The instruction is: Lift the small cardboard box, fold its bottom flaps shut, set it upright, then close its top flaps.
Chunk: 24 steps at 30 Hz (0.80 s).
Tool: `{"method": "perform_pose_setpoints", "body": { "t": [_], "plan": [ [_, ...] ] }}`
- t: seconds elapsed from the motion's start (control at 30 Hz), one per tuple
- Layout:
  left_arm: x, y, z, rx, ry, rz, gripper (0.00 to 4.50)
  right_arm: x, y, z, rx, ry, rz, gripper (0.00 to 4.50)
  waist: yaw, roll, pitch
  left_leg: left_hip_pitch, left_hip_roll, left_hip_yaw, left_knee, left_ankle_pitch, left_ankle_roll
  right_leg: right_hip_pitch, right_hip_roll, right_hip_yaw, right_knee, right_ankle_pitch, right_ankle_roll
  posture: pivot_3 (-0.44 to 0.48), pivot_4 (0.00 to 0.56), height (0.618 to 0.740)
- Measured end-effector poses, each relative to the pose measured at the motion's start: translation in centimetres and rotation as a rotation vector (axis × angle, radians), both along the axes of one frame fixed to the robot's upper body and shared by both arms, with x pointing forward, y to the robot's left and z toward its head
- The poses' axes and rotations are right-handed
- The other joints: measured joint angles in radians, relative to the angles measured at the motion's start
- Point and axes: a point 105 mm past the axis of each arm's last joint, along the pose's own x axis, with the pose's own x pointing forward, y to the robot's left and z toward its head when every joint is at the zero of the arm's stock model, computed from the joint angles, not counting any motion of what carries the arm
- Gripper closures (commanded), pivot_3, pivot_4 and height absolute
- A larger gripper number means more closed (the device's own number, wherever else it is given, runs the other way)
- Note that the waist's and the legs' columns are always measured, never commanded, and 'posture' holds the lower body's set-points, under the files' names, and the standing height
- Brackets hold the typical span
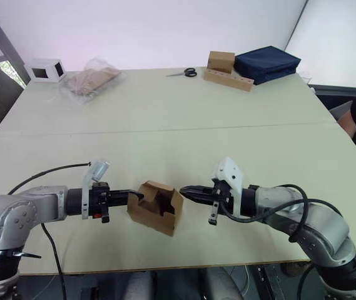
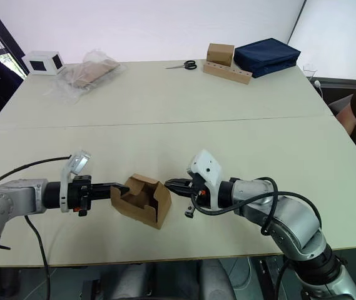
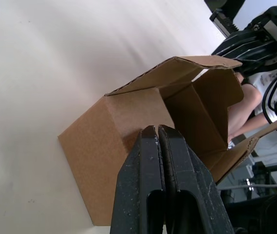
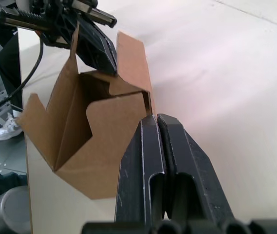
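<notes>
The small cardboard box sat tilted on the table near its front edge, open end up, some flaps still splayed. Left gripper pressed an end flap inward, jaws together, gripping nothing. Right gripper met the opposite wall, jaws also closed on nothing.
</notes>
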Motion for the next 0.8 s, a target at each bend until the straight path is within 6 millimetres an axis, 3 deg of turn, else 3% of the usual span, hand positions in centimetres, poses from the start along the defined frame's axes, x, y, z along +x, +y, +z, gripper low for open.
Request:
{"method": "perform_pose_setpoints", "body": {
  "t": [0.3,0.8],
  "plan": [
    [-0.1,0.1,-0.3,-0.005,0.016,0.015,4.46,-0.9,-0.2,0.3,0.012,0.047,0.039,4.50,-0.001,0.000,0.000,0.000,0.000,0.000,0.000,0.000,0.000,0.000,0.000,0.000,0.000,0.000,0.000,0.000,0.150,0.740],
    [-0.2,0.4,-0.7,-0.041,0.027,0.065,4.46,-0.2,1.5,-1.8,-0.065,0.043,0.041,4.50,-0.001,0.000,0.000,0.001,0.000,0.000,0.000,0.000,0.000,0.000,0.000,0.000,0.000,0.000,0.000,0.000,0.150,0.740]
  ]
}}
